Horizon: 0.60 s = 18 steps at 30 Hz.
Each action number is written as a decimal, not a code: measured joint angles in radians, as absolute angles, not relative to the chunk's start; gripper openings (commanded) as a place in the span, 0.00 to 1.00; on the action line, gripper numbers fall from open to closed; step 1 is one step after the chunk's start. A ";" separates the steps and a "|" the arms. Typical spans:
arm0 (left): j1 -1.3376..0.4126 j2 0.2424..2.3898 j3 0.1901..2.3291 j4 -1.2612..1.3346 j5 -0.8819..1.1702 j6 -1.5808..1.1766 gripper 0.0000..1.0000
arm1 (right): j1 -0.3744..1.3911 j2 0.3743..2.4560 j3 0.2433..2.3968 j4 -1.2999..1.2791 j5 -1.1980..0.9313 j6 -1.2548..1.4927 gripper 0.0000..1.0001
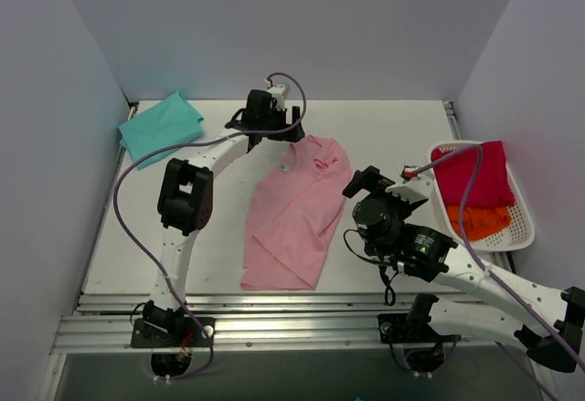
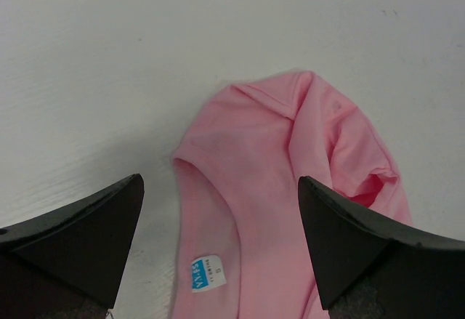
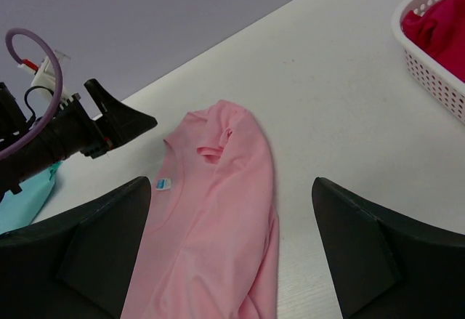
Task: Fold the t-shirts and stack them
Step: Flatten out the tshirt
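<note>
A pale pink t-shirt (image 1: pixel 297 209) lies folded lengthwise in the middle of the table, its collar and white neck tag (image 2: pixel 208 272) toward the back. My left gripper (image 1: pixel 291 132) hovers open just behind the collar, with the pink t-shirt (image 2: pixel 290 188) showing between its fingers and nothing held. To the shirt's right, my right gripper (image 1: pixel 358 182) hangs open above the table and looks down on the pink t-shirt (image 3: pixel 211 217). A folded teal t-shirt (image 1: pixel 161 125) rests at the back left corner; its edge (image 3: pixel 25 195) shows in the right wrist view.
A white slotted basket (image 1: pixel 519 202) at the right edge holds red cloth (image 1: pixel 475 174) and orange cloth (image 1: pixel 477 222). Grey walls close the table in at the back and both sides. A purple cable loops over the left arm.
</note>
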<state>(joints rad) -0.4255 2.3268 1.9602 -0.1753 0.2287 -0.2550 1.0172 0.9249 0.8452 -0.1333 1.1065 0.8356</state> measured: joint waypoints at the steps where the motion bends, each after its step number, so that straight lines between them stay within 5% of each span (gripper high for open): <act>1: -0.432 2.327 1.957 -0.174 0.236 -0.262 0.96 | 1.015 0.924 0.845 -0.146 1.115 0.841 0.89; 18: -0.578 2.418 1.905 -0.109 0.316 -0.314 0.98 | 0.988 1.019 0.837 -0.191 1.143 0.871 0.89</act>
<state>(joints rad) -0.5781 2.4176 1.9053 -0.1085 0.3161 -0.3138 0.9878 1.0191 0.8371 -0.1905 1.1427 0.8715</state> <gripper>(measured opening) 0.975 0.884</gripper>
